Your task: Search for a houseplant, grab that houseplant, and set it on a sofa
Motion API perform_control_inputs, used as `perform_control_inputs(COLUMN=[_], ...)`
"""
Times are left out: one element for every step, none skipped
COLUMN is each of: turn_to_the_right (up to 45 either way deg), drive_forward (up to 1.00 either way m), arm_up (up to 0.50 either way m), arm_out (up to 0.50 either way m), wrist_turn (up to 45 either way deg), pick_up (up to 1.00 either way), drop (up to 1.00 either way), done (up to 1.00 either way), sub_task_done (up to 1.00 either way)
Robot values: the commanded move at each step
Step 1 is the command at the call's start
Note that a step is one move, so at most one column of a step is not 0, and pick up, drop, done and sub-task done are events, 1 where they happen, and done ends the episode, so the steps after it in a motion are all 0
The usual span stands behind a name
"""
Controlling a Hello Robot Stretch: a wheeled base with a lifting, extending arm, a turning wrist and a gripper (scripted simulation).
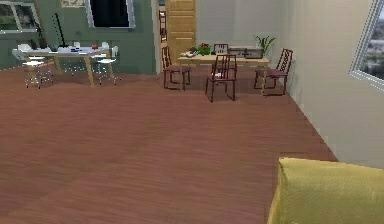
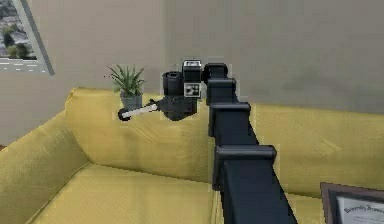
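arm side view, left to right: window [image 2: 20, 35] showing at far left. houseplant [image 2: 127, 82] in grey pot sitting level with top edge of yellow sofa [image 2: 90, 185] backrest, right at gripper [image 2: 126, 115] tip. arm [image 2: 235, 140] reaching out over cushions. cannot tell whether plant is hanging from fingers or resting on backrest, and jaw state is not readable either. judging progress: search seeming done, plant already at sofa. setting it down on seat and drawing arm clear likely remaining.

— Where's the houseplant [image 2: 127, 82]?
— Left of centre, at the back edge of the yellow sofa [image 2: 95, 150], just above the gripper [image 2: 130, 113].
— Held?
— Can't tell. The dark arm [image 2: 238, 150] rises from bottom centre; window [image 2: 20, 35] upper left, framed picture [image 2: 355, 205] lower right.
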Motion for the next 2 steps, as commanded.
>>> perform_control_inputs(turn_to_the_right=[0.0, 0.0], drive_forward=[0.00, 0.00], arm_up=[0.00, 0.00], arm_out=[0.00, 0.00], wrist_turn=[45.0, 18.0], pick_up=[0.00, 0.00], drop=[0.00, 0.00], done=[0.00, 0.00], sub_task_done=[0.00, 0.00])
